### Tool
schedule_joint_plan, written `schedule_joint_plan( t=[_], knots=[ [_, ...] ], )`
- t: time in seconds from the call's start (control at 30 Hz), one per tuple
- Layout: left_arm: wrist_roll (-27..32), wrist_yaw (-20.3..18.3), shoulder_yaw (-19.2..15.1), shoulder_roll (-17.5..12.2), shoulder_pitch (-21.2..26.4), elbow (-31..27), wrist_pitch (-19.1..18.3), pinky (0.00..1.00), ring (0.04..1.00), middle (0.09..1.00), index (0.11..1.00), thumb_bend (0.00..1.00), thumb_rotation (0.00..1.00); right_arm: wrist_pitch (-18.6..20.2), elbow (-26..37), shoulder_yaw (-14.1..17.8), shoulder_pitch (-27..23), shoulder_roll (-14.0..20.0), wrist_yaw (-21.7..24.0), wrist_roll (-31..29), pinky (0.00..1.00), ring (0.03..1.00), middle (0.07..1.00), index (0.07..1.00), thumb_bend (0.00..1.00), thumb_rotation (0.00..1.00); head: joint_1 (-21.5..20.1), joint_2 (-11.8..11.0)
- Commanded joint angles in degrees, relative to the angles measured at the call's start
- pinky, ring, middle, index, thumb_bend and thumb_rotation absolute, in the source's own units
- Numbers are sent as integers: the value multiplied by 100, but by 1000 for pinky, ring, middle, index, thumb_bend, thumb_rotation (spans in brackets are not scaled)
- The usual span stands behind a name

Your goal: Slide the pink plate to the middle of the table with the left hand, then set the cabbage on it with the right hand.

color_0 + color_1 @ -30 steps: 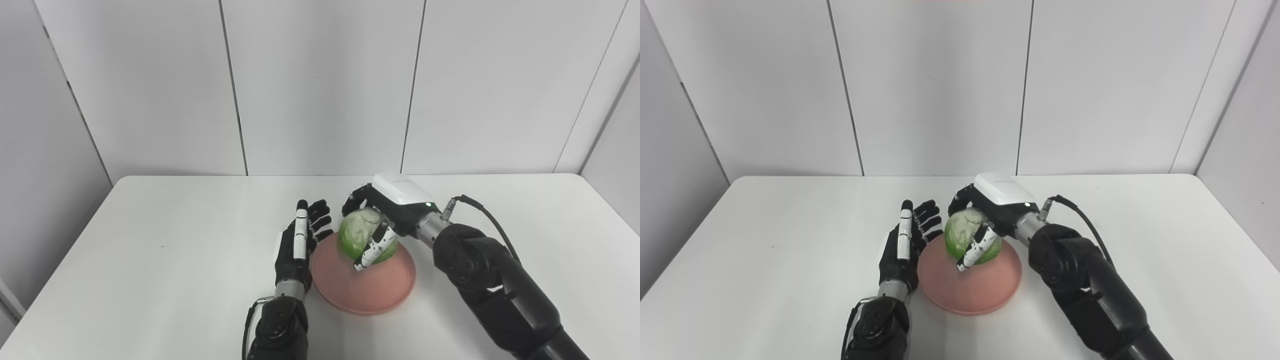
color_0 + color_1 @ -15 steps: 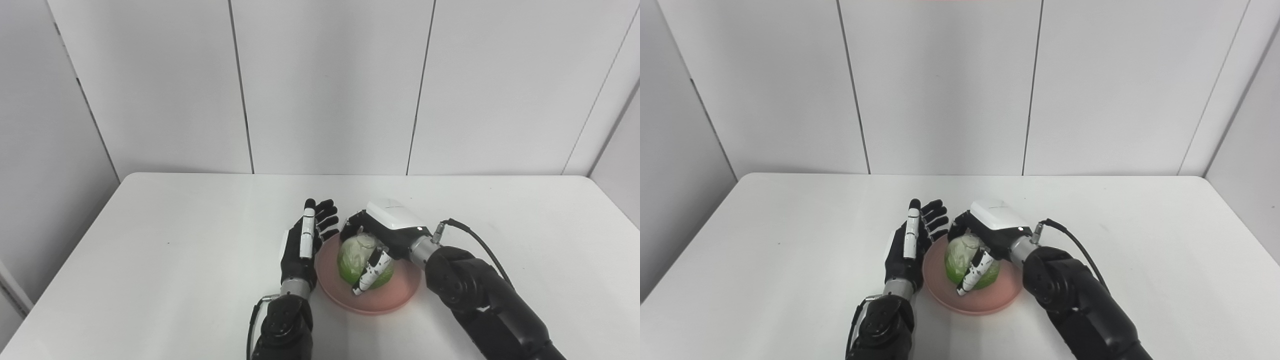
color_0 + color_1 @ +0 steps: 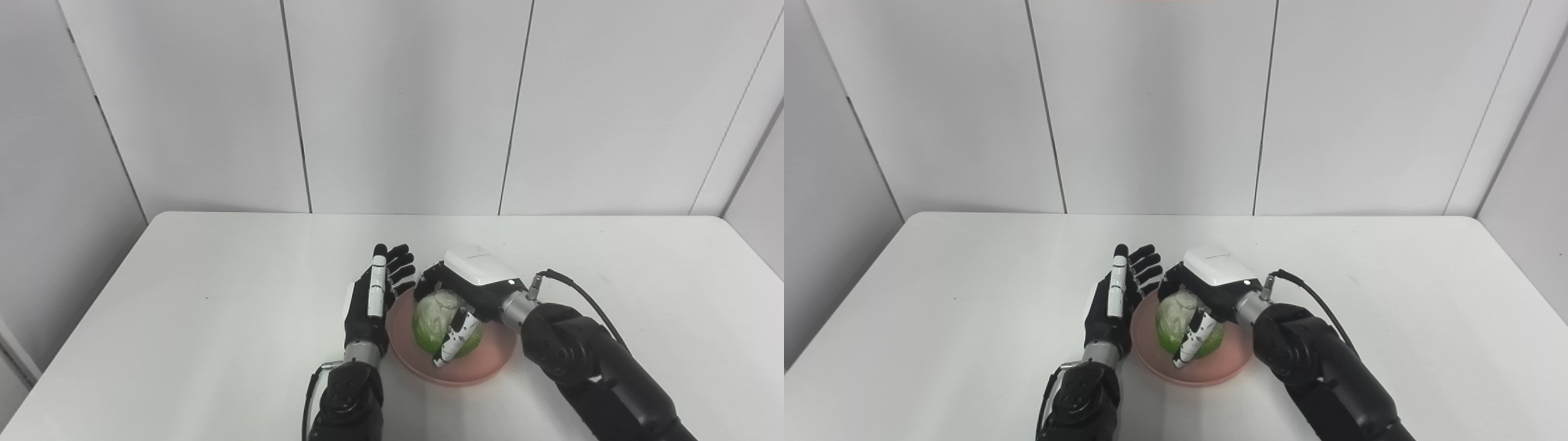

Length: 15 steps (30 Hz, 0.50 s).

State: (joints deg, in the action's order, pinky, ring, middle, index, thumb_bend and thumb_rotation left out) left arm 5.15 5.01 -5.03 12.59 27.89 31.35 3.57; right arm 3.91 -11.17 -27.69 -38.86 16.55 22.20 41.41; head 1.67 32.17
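White wall panels with vertical seams (image 3: 392,104) back a white tabletop (image 3: 202,306) that fills the lower half of both views. Right hand (image 3: 462,300): it enters from the lower right on a black arm (image 3: 588,367) and is closed around the cabbage (image 3: 436,313), with its white back plate over the top of the head, dark fingers curled over the far side, and a white, black-speckled thumb (image 3: 452,346) pressed down the near side. A thin black cable (image 3: 582,295) arcs from the wrist toward the forearm. The cabbage, pale at the crown and green below, sits low over the middle of the pink plate (image 3: 484,364); whether its underside is touching the plate surface cannot be told, since the hand and the head itself hide the contact. The plate lies flat on the tabletop near the middle of its width, toward the near edge. Left hand (image 3: 370,306): it stands upright just beside the left rim of the plate, palm side turned toward the plate, fingers spread apart and pointing up and away, holding nothing; a white strip runs along one finger. Whether the heel of this hand touches the plate rim cannot be told. Its wrist and black forearm (image 3: 346,401) rise from the bottom edge. Beyond the two hands and the plate, the tabletop runs back to the foot of the wall panels.
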Motion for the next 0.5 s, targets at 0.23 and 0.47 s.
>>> schedule_joint_plan(
  t=[0.23, 0.47],
  knots=[
    [56, 111, -46, 1, -370, 84, -560, 694, 782, 793, 725, 607, 999, 6, 375, 361, -182, 128, 109, -111, 697, 869, 958, 858, 1000, 604, -36, 28],
    [-207, 313, -3, -43, -398, 26, -230, 843, 861, 846, 786, 588, 994, -421, 324, 753, 146, 82, -828, -211, 891, 942, 979, 900, 891, 977, -24, 35]
  ],
)
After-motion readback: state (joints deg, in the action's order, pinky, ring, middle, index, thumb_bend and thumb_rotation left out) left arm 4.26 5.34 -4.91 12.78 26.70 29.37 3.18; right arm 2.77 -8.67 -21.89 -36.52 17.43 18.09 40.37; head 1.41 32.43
